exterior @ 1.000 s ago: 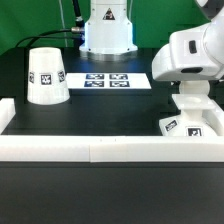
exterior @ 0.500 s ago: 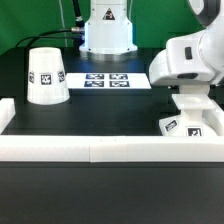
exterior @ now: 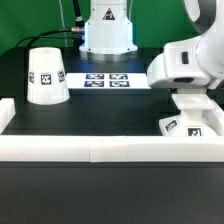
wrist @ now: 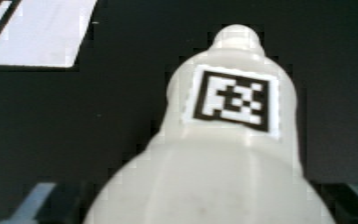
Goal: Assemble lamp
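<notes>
We see a white wall (exterior: 100, 150) near the gripper (exterior: 190, 104) and the marker board (exterior: 105, 80) well apart from it.

Black matte tabletop (exterior: 105, 112) fenced by white border walls (exterior: 100, 151), marker board (exterior: 108, 80) near the back, green backdrop (exterior: 30, 18) behind, even lighting.

Robotics lab: marker board (exterior: 112, 80) on black table (exterior: 110, 115) (fiducial tags).

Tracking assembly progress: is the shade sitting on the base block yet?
No, the shade stands on the table at the exterior view's left, well apart from the base block at the right.
</notes>
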`<state>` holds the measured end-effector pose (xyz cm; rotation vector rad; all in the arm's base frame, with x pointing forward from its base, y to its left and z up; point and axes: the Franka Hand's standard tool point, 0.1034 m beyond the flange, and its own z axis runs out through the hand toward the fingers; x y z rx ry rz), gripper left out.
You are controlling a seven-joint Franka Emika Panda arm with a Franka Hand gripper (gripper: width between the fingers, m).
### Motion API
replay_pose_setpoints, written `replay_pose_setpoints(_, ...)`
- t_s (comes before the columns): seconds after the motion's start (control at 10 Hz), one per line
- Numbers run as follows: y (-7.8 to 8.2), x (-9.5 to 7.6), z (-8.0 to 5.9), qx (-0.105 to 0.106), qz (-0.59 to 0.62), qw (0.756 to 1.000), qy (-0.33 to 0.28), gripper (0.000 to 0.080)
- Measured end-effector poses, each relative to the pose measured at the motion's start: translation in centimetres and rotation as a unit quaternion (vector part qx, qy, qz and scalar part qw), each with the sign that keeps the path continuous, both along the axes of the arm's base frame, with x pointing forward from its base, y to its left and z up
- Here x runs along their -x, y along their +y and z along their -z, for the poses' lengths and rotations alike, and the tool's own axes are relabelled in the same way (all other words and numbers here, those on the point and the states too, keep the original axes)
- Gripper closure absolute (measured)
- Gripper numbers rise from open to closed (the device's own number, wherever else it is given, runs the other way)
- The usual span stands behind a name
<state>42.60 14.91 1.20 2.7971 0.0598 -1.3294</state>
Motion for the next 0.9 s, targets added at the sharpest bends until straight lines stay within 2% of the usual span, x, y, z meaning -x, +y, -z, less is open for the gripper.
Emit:
replay_pose_setpoints(0.1,0.0,0.0,0.0,0.0,0.0,1.0,0.0,0.0225)
replay_pose_setpoints(0.5,0.0,0.0,0.0,0.0,0.0,1.0,0.0,0.0225)
replay_pose_setpoints(0.6,-0.2,-0.1,-0.1,-0.006,-0.004,1.0,0.0,0.0225)
replay_pose_setpoints(0.7,-0.9,-0.6,-1.0,-0.031,-0.019,0.999,0.002,0.0225)
replay_pose_setpoints(0.9,-2.1,-1.7,-3.4,-0.06,-0.029,0.998,-0.005,0.0223)
